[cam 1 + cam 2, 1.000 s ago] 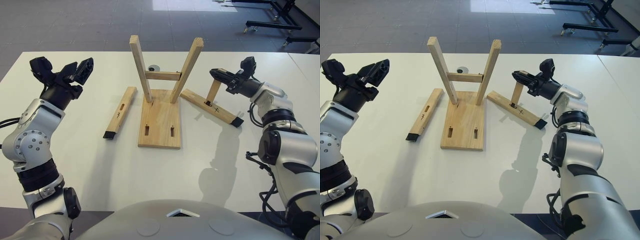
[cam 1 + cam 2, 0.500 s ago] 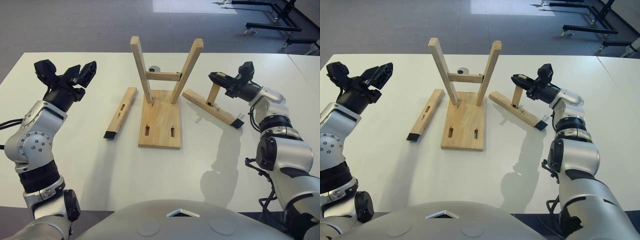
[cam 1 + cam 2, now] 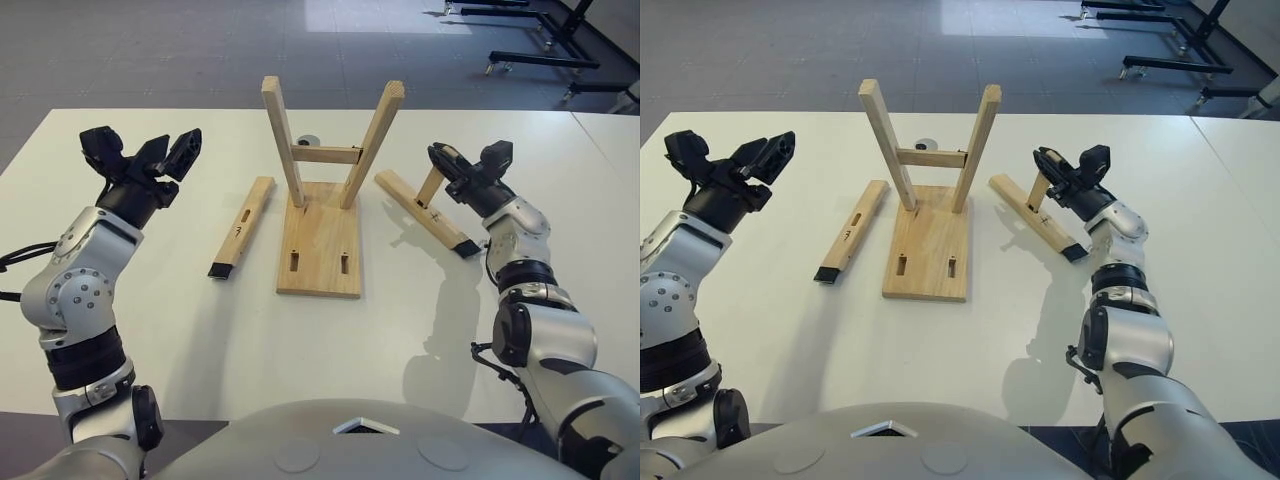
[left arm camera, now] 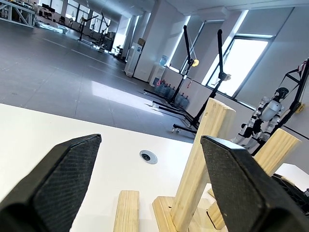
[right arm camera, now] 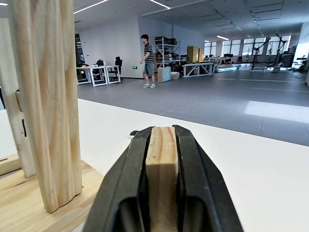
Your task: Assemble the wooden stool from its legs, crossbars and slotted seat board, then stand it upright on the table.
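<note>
Seat board [image 3: 320, 245] flat on table [image 3: 200, 330], two legs [image 3: 283, 140] upright in it. Right of board: right gripper [image 3: 437, 157] clamped on crossbar [image 3: 430, 187]. Left wrist: left gripper [image 4: 149, 141] spread wide, left of board. Right wrist: crossbar pinched between both fingers [image 5: 128, 188].

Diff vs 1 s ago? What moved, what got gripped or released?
The right gripper, jaws shut on the crossbar, swung the slotted leg it stands in, so the leg now lies more front-to-back. The left gripper, jaws open, drifted slightly toward the stool. Nothing was grasped or released. The seat board, its upright legs and the loose leg are unchanged.
</note>
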Robot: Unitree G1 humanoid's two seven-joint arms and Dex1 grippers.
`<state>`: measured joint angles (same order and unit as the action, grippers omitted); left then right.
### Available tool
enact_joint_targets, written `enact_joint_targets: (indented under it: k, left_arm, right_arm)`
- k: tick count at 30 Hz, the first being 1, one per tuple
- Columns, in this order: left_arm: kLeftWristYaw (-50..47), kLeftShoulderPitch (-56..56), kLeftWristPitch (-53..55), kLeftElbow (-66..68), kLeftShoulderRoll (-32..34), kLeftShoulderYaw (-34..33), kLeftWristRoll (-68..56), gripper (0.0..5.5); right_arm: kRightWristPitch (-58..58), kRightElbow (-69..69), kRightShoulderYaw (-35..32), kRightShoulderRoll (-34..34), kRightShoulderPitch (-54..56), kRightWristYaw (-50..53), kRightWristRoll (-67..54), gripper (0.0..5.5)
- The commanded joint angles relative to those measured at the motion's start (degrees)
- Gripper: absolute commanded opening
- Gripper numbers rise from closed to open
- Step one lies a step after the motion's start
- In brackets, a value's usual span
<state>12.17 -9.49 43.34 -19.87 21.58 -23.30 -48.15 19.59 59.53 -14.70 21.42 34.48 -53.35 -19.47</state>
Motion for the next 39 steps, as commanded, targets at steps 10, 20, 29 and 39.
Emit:
enact_joint_targets:
  k: [10, 20, 29, 39]
  left_arm:
    - [-0.6, 1.0, -2.6, -0.7, -0.6, 1.1, 2.2, 3.78]
    - [-0.8, 1.5, -3.4, -1.0, -1.0, 2.0, 2.8, 3.78]
    - [-1.7, 2.5, -3.9, -1.8, -1.6, 1.5, 2.6, 3.78]
    - [-1.9, 3.1, -4.5, -2.0, -2.3, 1.7, 2.7, 3.78]
  right_arm:
    - [-8.8, 5.0, 6.8, -4.5, -11.3, 13.2, 6.7, 1.49]
    - [-10.0, 4.5, 4.9, -2.0, -9.3, 12.0, 5.3, 3.04]
    - [-15.4, -1.4, 4.1, 0.7, -9.0, 7.6, 3.6, 3.33]
    - [-24.3, -14.4, 3.0, 2.6, -9.9, 6.4, 1.1, 3.33]
